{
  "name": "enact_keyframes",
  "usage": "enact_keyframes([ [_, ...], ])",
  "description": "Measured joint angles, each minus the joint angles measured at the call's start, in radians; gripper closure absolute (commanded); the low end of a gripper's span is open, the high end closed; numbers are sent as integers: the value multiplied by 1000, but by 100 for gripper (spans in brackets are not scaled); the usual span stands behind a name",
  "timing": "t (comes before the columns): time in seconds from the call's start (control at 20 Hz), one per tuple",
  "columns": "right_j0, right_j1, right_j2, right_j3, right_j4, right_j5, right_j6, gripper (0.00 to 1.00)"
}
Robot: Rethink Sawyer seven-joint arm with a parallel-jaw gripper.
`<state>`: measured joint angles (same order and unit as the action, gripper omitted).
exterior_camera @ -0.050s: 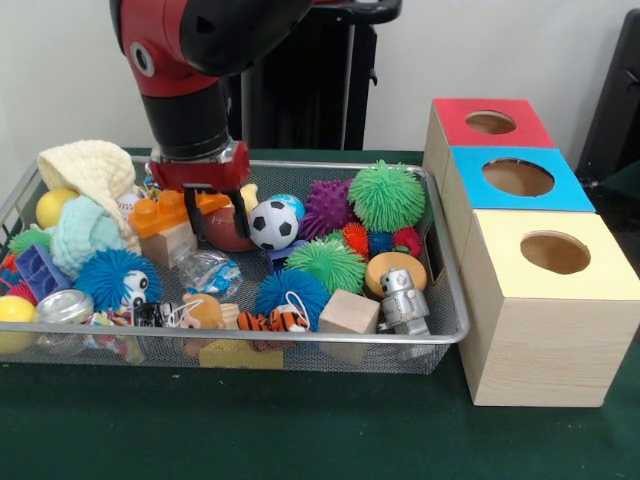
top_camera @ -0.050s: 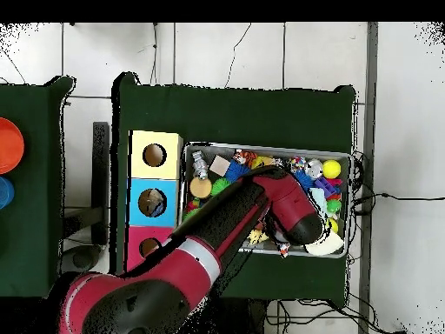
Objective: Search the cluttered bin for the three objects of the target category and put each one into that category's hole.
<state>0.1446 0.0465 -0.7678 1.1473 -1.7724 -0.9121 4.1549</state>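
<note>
Gripper (exterior_camera @ -0.050s: 218,212) down in the wire bin (exterior_camera @ -0.050s: 440,335), fingers spread, nothing pinched. Brown toy football (exterior_camera @ -0.050s: 226,230) sits between and just behind the tips, long axis across the jaws. Soccer ball (exterior_camera @ -0.050s: 272,224) touches it on the side toward the boxes. Red-topped box (exterior_camera @ -0.050s: 490,122) lies farthest off.

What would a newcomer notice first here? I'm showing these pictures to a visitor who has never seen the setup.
The red and black arm reaching down into the wire bin, its gripper open just above an orange brick and a soccer ball. Then the spiky green ball at the bin's far corner, and the three boxes beside it, topped red, blue and yellow.
</note>
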Motion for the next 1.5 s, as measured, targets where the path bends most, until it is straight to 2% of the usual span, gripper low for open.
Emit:
enact_keyframes([
  [0.25,4,-13,-22,-15,-54,0,0,0],
  [0.6,2,-19,-27,-38,-79,0,0,0],
  [0.9,-5,-37,-22,-57,-81,0,-12,0],
  [1.2,-8,-64,-18,-72,-81,0,-71,0],
  [1.5,25,-68,-72,-69,-73,2,-57,0],
])
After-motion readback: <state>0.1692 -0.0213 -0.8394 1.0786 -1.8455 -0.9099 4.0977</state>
